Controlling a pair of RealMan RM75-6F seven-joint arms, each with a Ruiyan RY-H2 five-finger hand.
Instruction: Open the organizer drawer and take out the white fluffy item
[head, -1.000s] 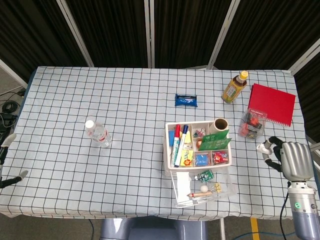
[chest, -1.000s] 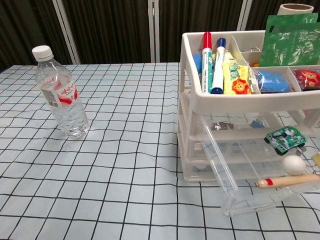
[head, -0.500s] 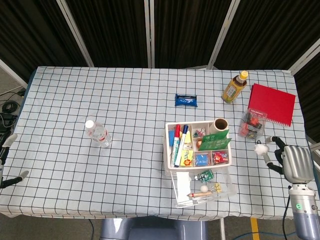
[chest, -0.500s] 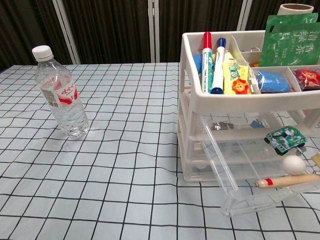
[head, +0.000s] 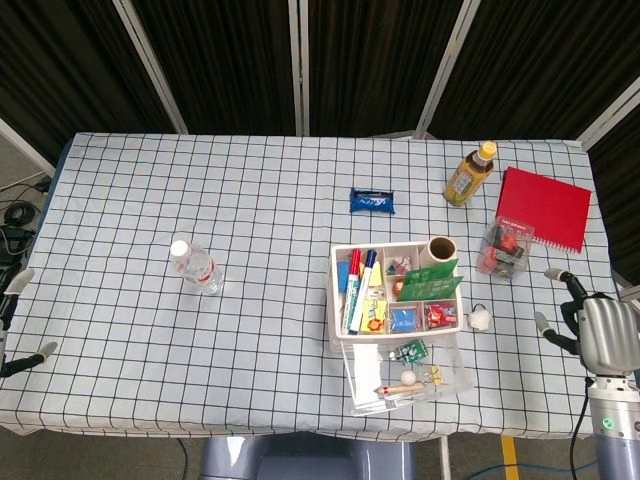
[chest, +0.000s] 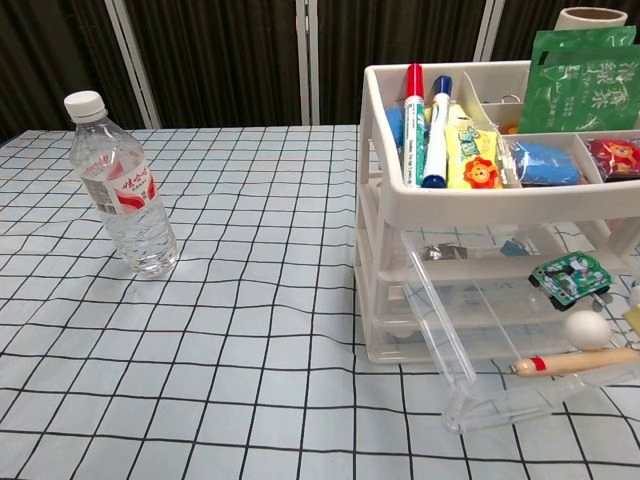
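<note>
The white organizer (head: 335, 290) stands right of the table's middle, its clear top drawer (head: 455, 385) pulled out toward the front edge. The chest view shows the organizer (chest: 385, 140) and the open drawer (chest: 440, 330) holding a white ball, a wooden stick and a green toy. The white fluffy item (head: 481, 319) lies on the cloth, just right of the organizer. My right hand (head: 600, 330) hovers at the table's right edge, fingers spread, holding nothing, well apart from the item. Only the fingertips of my left hand (head: 18, 318) show at the far left edge, apart and empty.
A water bottle (head: 196, 267) stands at the left. Behind the organizer lie a blue packet (head: 372, 201), a tea bottle (head: 468, 174), a red notebook (head: 545, 207) and a small clear box (head: 502, 249).
My right hand let go of the white fluffy item, which now lies beside the organizer. The hand opened and drew back to the right. The left hand stayed put.
</note>
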